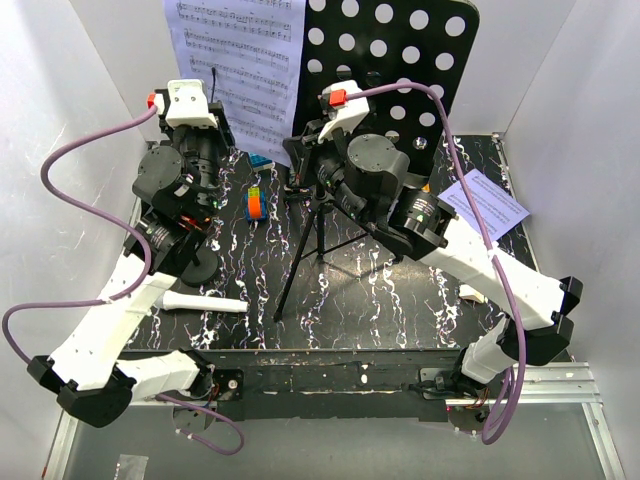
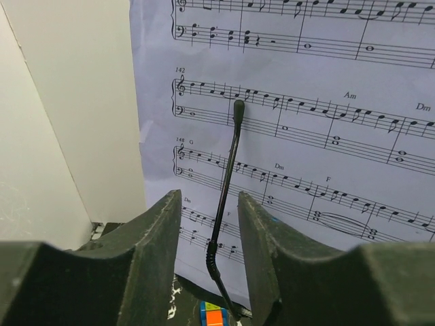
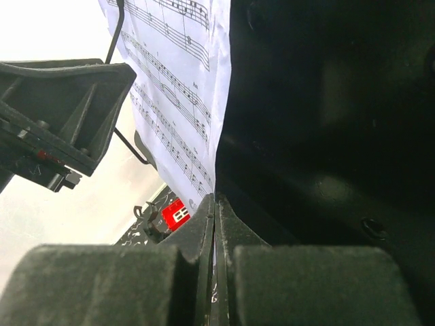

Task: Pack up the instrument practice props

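The printed music sheet (image 1: 235, 60) (image 2: 306, 170) (image 3: 177, 88) stands upright at 12 o'clock on the table (image 1: 400, 290), its right edge meeting the black metal desk of the music stand (image 1: 400, 50) (image 3: 326, 102), which is punched with round holes and sits on thin tripod legs (image 1: 320, 240). The right pincer (image 1: 300, 155) (image 3: 214, 204) is pressed shut on the sheet's lower corner, with a sliver of white paper between its dark padded fingers (image 3: 102, 285). At 11 o'clock the left pincer (image 1: 213, 132) (image 2: 209, 200) stands partly open with a thin black bendy rod (image 1: 215, 85) (image 2: 228, 183) in the gap, touching neither finger. A white tube-shaped microphone (image 1: 205, 303) lies at 8 o'clock beside a round black base (image 1: 197, 268). A second page (image 1: 485, 205) lies flat at 3 o'clock. Colourful blocks (image 1: 256, 203) (image 2: 214, 316) sit on the black, white-veined tabletop.
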`<state>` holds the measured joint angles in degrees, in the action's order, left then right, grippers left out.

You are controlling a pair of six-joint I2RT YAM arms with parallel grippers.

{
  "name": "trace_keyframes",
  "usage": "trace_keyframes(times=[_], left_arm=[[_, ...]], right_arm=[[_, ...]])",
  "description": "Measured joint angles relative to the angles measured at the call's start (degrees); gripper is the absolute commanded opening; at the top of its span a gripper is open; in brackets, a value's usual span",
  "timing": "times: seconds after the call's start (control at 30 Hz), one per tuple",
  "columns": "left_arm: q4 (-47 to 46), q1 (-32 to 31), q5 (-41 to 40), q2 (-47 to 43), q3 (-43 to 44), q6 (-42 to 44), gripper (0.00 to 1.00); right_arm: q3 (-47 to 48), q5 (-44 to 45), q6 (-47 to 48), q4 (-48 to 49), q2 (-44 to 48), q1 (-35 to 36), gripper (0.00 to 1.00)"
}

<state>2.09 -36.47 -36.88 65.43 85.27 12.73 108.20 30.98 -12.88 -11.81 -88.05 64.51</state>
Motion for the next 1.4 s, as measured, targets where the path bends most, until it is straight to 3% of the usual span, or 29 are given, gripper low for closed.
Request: trace_keyframes(times=[0.23, 0.67, 1.03, 1.4], left_arm=[[-0.4, 0.0, 0.3, 0.0, 0.0, 0.1, 0.00], [-3.2, 0.3, 3.1, -3.0, -3.6, 0.8, 0.00], [-14.3, 0.3, 7.5, -9.5, -13.8, 3.1, 0.00], [-15.5, 0.4, 7.3, -10.1, -14.6, 3.3, 0.00]], right_arm=[[0.0, -0.3, 0.2, -0.1, 0.1, 0.0, 0.01], [-0.8, -0.3, 0.2, 0.0, 0.8, 0.0, 0.01], [-1.2, -0.7, 0.2, -1.2, 3.2, 0.0, 0.01], [-3.1, -1.3, -0.2, -2.3, 8.5, 0.0, 0.01]])
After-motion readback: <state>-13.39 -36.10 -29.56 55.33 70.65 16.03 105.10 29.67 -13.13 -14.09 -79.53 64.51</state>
